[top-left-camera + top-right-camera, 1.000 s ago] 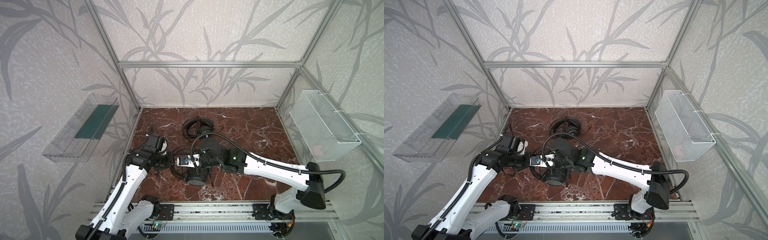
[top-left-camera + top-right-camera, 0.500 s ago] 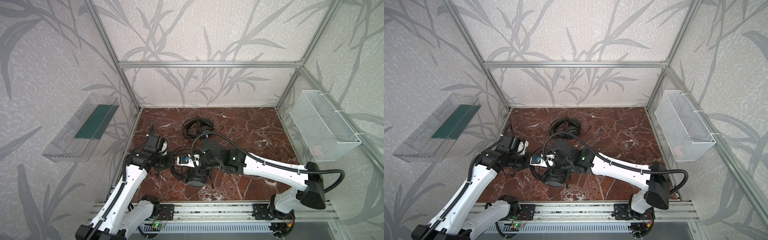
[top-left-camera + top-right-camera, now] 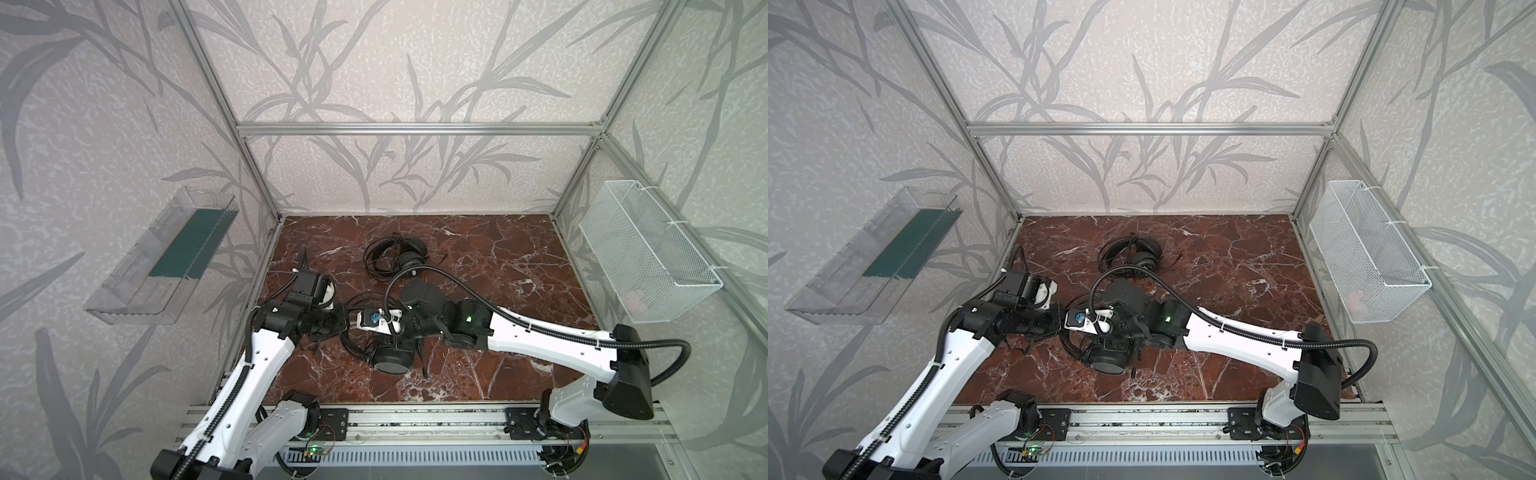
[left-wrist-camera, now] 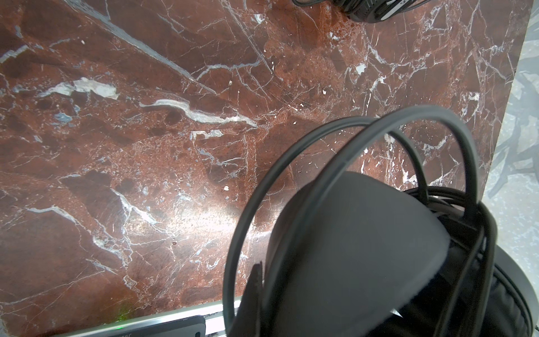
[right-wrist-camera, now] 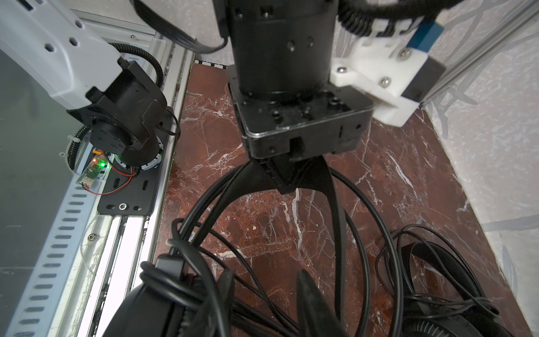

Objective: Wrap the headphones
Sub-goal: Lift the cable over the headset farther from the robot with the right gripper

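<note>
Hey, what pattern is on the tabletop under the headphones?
The tabletop is reddish-brown marble with white veins, clearest in the left wrist view.

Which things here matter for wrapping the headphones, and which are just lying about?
For the job: black wired over-ear headset at the front; second black wired headset behind it.
Lying about: clear plastic wall tray with green liner; white wire-mesh wall basket.

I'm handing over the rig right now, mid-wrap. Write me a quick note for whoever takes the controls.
Left tool: shut on the near headset's headband.
Right tool: open, loose cable strands around it.
Far headset: lies at the back of the table, cable bunched in loops; looks done.
Left to do: wind the near headset's loose cable.
</note>
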Controlling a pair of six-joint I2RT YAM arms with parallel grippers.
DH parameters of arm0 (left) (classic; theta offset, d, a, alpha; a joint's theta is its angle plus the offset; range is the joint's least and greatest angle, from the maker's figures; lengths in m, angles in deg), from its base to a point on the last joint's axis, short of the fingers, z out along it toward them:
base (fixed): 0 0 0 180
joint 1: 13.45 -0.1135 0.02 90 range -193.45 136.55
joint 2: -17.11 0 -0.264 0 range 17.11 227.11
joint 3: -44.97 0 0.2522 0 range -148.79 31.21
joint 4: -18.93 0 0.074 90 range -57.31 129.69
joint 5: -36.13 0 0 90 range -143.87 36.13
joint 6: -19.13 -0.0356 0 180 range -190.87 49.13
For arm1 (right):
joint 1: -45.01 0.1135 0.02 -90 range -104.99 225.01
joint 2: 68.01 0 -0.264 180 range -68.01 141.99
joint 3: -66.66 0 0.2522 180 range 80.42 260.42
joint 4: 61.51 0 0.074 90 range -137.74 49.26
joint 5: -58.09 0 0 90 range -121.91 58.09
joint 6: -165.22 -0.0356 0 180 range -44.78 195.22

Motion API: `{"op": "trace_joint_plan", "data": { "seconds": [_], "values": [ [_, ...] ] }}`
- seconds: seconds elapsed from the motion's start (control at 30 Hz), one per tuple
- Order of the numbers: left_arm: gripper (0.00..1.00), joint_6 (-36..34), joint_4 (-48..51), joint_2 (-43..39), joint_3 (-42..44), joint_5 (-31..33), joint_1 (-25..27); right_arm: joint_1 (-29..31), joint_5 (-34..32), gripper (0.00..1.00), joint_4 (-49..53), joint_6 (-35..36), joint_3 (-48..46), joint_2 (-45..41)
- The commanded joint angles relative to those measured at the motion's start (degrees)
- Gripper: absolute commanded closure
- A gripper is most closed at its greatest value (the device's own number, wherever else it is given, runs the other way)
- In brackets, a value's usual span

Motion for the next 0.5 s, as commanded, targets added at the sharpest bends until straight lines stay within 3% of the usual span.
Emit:
{"op": "trace_joint_plan", "data": {
  "seconds": [0.0, 0.23, 0.47],
  "values": [
    [1.0, 0.0, -0.91, -0.39, -2.04, -1.89, 0.22, -0.21, -1.29, 0.59, 1.03, -0.33, -0.88, -2.42],
    [1.0, -0.02, -0.78, -0.09, -2.21, -2.02, 0.31, -0.37, -3.84, 0.5, 1.72, 0.74, -2.52, -5.1],
    [1.0, -0.13, -0.62, -0.03, -2.52, -1.93, 0.28, -1.03, -4.59, 0.56, 4.5, 1.21, -3.25, -7.06]
  ]
}}
